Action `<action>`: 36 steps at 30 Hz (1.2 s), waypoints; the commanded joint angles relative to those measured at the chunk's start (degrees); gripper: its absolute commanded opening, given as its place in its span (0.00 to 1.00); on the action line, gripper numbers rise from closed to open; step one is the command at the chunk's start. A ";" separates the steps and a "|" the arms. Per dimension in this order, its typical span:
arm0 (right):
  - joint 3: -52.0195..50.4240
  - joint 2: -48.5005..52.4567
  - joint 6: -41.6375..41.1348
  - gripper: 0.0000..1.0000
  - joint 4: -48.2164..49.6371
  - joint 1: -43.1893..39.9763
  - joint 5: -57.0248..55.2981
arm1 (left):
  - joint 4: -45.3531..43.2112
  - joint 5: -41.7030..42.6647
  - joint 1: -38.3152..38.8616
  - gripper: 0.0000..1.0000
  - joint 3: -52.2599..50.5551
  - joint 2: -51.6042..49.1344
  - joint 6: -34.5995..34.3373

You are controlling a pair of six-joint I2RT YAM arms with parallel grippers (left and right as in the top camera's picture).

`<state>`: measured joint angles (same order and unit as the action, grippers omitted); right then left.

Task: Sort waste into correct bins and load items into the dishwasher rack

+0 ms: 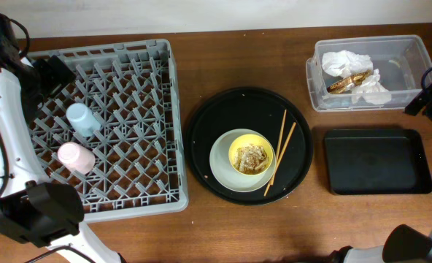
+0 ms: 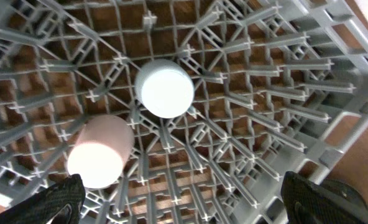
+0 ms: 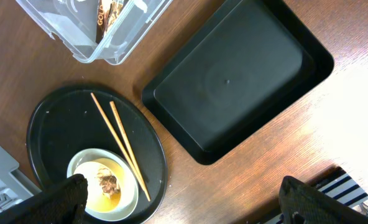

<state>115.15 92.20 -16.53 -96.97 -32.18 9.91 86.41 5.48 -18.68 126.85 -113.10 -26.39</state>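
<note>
The grey dishwasher rack (image 1: 128, 80) holds the blue cup (image 1: 82, 118) and the pink cup (image 1: 76, 156), both upside down; they also show in the left wrist view, blue (image 2: 165, 88) and pink (image 2: 101, 151). My left gripper (image 2: 184, 202) is open and empty above the rack. The yellow bowl (image 1: 251, 155) with food scraps (image 1: 252, 156) sits on the pale plate (image 1: 222, 162), with two chopsticks (image 1: 281, 150) beside it. White napkins (image 1: 351, 62) and the gold wrapper (image 1: 349, 80) lie in the clear tub (image 1: 314, 80). The flat black tray (image 1: 377, 161) is bare. My right gripper (image 3: 181, 199) is open and empty over the table.
The bowl, plate and chopsticks rest on a large round black tray (image 1: 201, 135) at the table's middle. The right arm (image 1: 431, 98) hangs at the right edge by the tub. The left arm's white body (image 1: 4, 124) covers the rack's left side.
</note>
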 commanded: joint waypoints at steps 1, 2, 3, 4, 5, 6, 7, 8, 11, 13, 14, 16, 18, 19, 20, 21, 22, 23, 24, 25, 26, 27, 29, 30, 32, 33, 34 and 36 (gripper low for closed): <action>0.11 -0.63 -0.42 0.99 -0.28 -0.13 -0.50 | 8.17 16.02 -0.20 0.99 0.26 0.44 -1.33; 0.11 -0.63 -0.42 0.99 -0.28 -0.13 -0.52 | 9.20 19.26 0.07 0.98 0.20 0.44 -0.61; 0.11 -0.63 -0.42 0.98 -0.28 -0.13 -0.50 | 10.23 22.23 0.76 0.98 0.11 0.44 1.18; 0.11 -0.63 -0.42 0.99 -0.26 -0.13 -0.50 | 10.32 26.53 2.71 0.99 -0.07 0.44 7.26; 0.11 -0.63 -0.42 0.99 -0.26 -0.13 -0.52 | 10.32 29.20 4.87 0.99 -0.24 0.44 12.35; 0.11 -0.63 -0.42 0.99 -0.26 -0.13 -0.52 | 10.32 30.93 7.72 0.99 -0.52 0.44 16.33; 0.11 -0.63 -0.42 0.99 -0.26 -0.13 -0.52 | 10.32 31.19 11.15 0.99 -0.74 0.44 18.38; 0.11 -0.63 -0.42 0.98 -0.26 -0.13 -0.52 | 10.32 30.60 15.15 0.99 -0.94 0.44 19.52; 0.11 -0.63 -0.42 0.99 -0.26 -0.13 -0.52 | 7.91 24.83 26.82 0.99 -1.03 0.39 19.63; 0.11 -0.63 -0.42 0.99 -0.26 -0.13 -0.50 | 6.69 24.92 32.15 0.99 -1.03 0.39 19.63; 0.11 -0.63 -0.42 0.99 -0.26 -0.13 -0.50 | 6.12 24.96 35.01 0.99 -1.05 0.39 19.61; 0.11 -0.63 -0.42 0.99 -0.26 -0.13 -0.52 | 4.04 22.95 41.09 0.99 -1.20 0.39 19.61; 0.11 -0.63 -0.42 0.99 -0.26 -0.13 -0.52 | 2.84 16.52 47.17 0.99 -1.25 0.07 18.86; 0.11 -0.63 -0.42 0.99 -0.26 -0.13 -0.52 | 2.54 11.96 50.03 0.99 -1.25 -0.33 16.92; 0.11 -0.63 -0.42 0.99 -0.22 -0.13 -0.52 | 2.32 5.68 53.24 0.92 -1.25 -0.90 13.44; 0.11 -0.63 -0.42 0.99 -0.15 -0.13 -0.52 | 2.10 -0.48 56.33 0.77 -1.25 -1.73 9.57; 0.11 -0.63 -0.42 0.99 -0.15 -0.13 -0.52 | 1.84 -4.46 58.60 0.67 -1.25 -2.62 7.04; 0.11 -0.63 -0.42 0.99 -0.17 -0.13 -0.52 | 1.53 -7.13 60.78 0.61 -1.25 -3.52 5.70; 0.11 -0.63 -0.42 0.99 -0.15 -0.13 -0.52 | 1.01 -8.94 63.10 0.57 -1.25 -4.85 5.18; 0.11 -0.63 -0.42 0.99 -0.15 -0.13 -0.52 | 0.55 -9.51 64.85 0.53 -1.25 -6.16 5.18; 0.11 -0.63 -0.42 0.99 -0.15 -0.13 -0.50 | 0.11 -9.62 66.36 0.50 -1.25 -7.50 5.18; 0.11 -0.63 -0.42 0.99 -0.17 -0.13 -0.52 | -0.44 -9.62 67.91 0.48 -1.25 -9.20 5.16; 0.11 -0.63 -0.42 0.99 -0.15 -0.13 -0.52 | -1.05 -9.57 69.99 0.49 -1.25 -12.37 5.16; 0.11 -0.63 -0.42 0.99 -0.15 -0.13 -0.52 | -1.20 -9.42 70.66 0.49 -1.25 -13.64 5.18; 0.11 -0.63 -0.42 0.99 -0.15 -0.13 -0.50 | -1.38 -9.33 72.00 0.50 -1.25 -16.41 5.16; 0.11 -0.63 -0.42 0.99 -0.15 -0.13 -0.50 | -1.33 -9.35 72.30 0.50 -1.25 -17.16 5.16; 0.11 -0.63 -0.42 0.99 -0.15 -0.13 -0.52 | -1.25 -9.35 72.48 0.50 -1.25 -17.44 5.16; 0.11 -0.63 -0.42 0.99 -0.15 -0.13 -0.52 | -1.14 -9.42 72.30 0.50 -1.09 -17.49 5.16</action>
<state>115.15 92.20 -16.51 -96.97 -32.18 9.91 84.97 -2.24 53.80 125.54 -130.65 -20.43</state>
